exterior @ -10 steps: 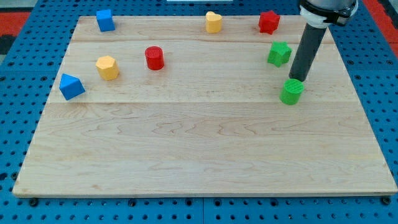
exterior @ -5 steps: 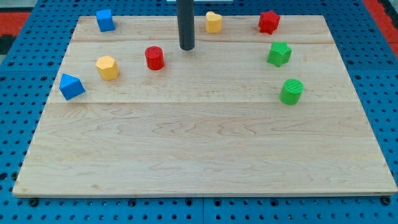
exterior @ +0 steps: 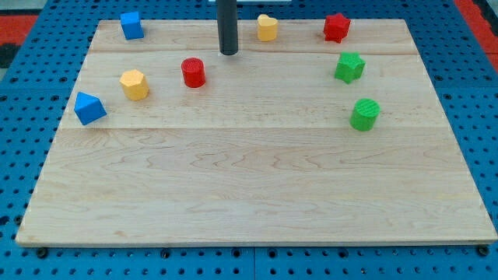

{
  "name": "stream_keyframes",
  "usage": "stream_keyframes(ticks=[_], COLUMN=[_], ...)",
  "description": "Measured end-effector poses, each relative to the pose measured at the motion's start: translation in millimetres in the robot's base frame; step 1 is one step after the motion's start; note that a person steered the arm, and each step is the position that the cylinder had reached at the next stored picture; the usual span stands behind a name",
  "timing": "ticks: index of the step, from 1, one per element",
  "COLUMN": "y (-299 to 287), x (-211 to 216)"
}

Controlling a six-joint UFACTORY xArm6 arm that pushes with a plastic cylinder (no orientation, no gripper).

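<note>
My tip [exterior: 228, 52] rests on the wooden board [exterior: 249, 179] near the view's top, touching no block. The red cylinder [exterior: 193, 72] is nearest, a little below and to the tip's left. A yellow block [exterior: 267, 27] lies up and to the tip's right. Further left are a yellow hexagonal block [exterior: 134, 84], a blue cube [exterior: 131, 25] and a blue wedge-like block [exterior: 89, 107]. On the right side sit a red star [exterior: 336, 27], a green star [exterior: 349, 67] and a green cylinder [exterior: 364, 114].
The board lies on a blue pegboard [exterior: 482, 117] with rows of holes. A red area [exterior: 19, 19] shows at the view's top left corner.
The tip went from beside the green cylinder on the right to the top middle, then edged slightly up and left. No block has moved.
</note>
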State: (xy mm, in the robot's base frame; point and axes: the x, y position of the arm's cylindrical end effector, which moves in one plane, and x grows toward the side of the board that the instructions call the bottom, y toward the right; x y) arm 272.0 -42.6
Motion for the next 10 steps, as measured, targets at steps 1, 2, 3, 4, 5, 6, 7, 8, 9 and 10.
stream_keyframes(ticks=[1,2,3,4,5,6,7,8,9,10], y=[-7.9,40.0,43.0,29.2,-25.3,-23.1,-86.8,-150.9,-151.2,-135.8], x=[-0.3,-6.2,-6.2,-6.2,-38.0,-79.0,-74.6,-13.3,33.4,75.6])
